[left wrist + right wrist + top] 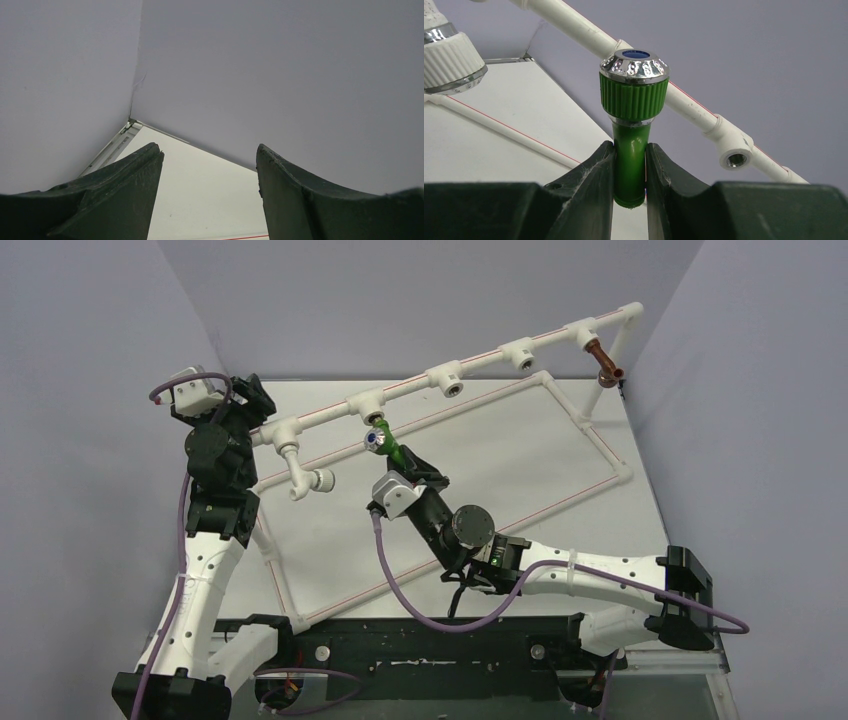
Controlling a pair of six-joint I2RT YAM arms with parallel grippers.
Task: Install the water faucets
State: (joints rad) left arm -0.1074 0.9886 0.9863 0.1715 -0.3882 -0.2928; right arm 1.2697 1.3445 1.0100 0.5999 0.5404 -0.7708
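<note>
One faucet, the reddish-brown faucet [606,360], sits at the pipe frame's [500,355] far-right tee, while the right gripper [630,150] clamps the green faucet [633,125] just below a middle tee socket [370,408] (left gripper [209,150] spread, empty), so aligning and screwing it in seems next.

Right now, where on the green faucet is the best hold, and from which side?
Take the green faucet by its stem below the ribbed collar, from the stem end, as the right gripper does: it fits between the jaws, leaving the silver-rimmed head free.
</note>
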